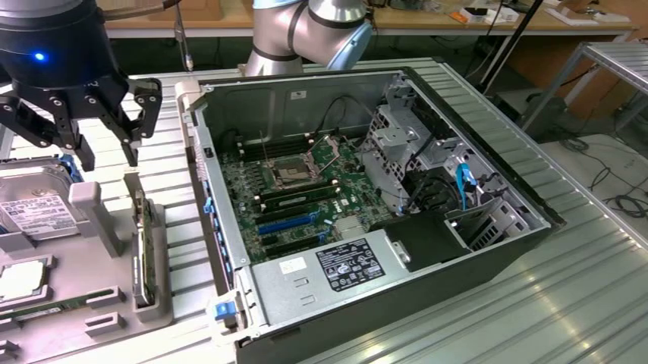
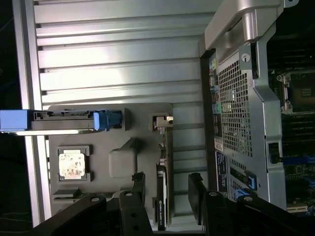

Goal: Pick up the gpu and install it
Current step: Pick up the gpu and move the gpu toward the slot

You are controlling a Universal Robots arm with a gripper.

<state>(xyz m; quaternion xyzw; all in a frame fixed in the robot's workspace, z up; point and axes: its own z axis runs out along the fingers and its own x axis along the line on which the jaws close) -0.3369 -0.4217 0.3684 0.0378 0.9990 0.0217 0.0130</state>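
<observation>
Noting the claw [image 1: 96,148] wide and empty above the gpu [image 1: 142,250], we find it upright on edge in a holder [image 1: 89,208] beside the computer case [image 1: 476,280], likely to offer its upper edge.

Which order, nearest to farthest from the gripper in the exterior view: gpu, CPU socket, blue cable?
1. gpu, on edge in the grey tray, just under the gripper.
2. CPU socket, middle of the motherboard.
3. blue cable, well toward the exterior view's right.
</observation>
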